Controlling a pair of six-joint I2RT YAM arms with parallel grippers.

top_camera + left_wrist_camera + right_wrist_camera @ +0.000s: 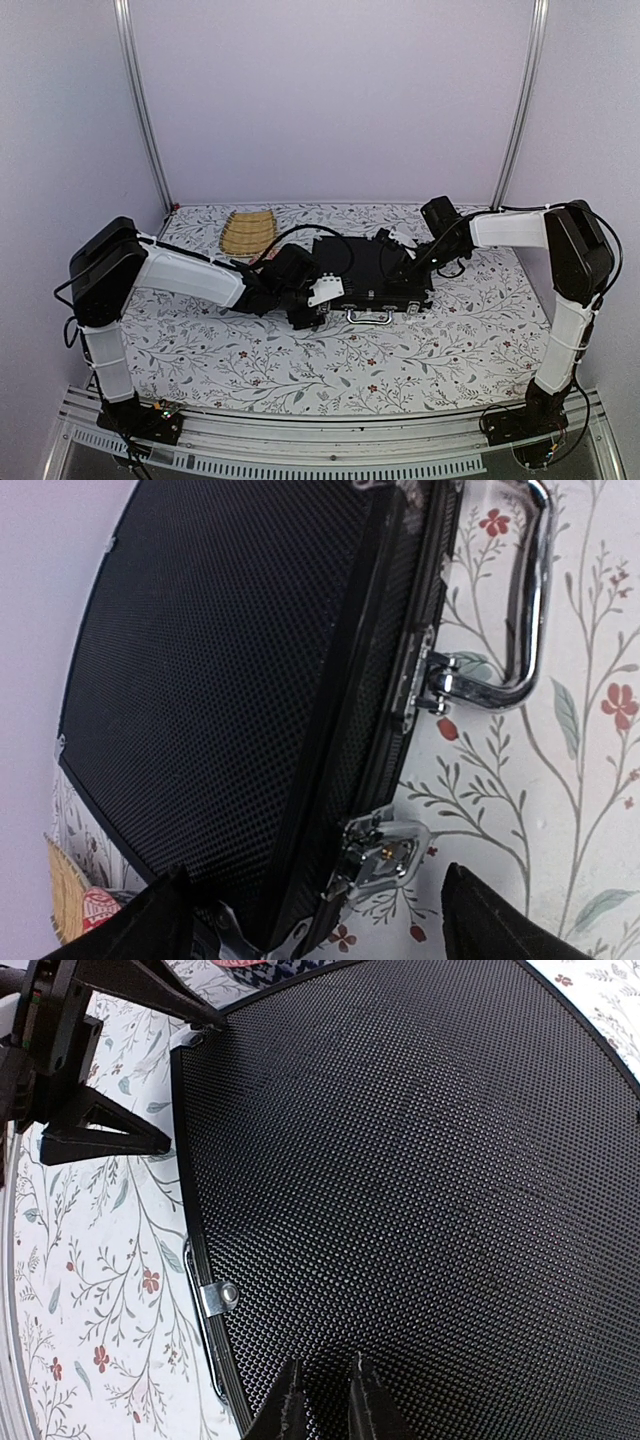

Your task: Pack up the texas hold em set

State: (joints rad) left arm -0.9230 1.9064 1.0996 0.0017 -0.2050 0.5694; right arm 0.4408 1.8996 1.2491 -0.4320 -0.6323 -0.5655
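The texas hold em set shows as a black dimpled briefcase (372, 272) lying flat with its lid down, mid-table. Its silver handle (368, 317) faces the near edge. My left gripper (320, 932) is open at the case's front left corner, one finger over the lid (220, 680) and the other over the tablecloth. A silver latch (385, 855) sits between them. My right gripper (325, 1405) is slightly open with nothing in it, its tips on or just above the lid (420, 1160) near the front rim. A small silver clip (220, 1297) sits on that rim.
A tan slatted mat (248, 232) lies at the back left, behind the left arm. A pink-red object (100, 910) peeks out beside the mat's edge. The floral tablecloth (400, 360) covers the table. Metal posts (145, 110) stand at both back corners.
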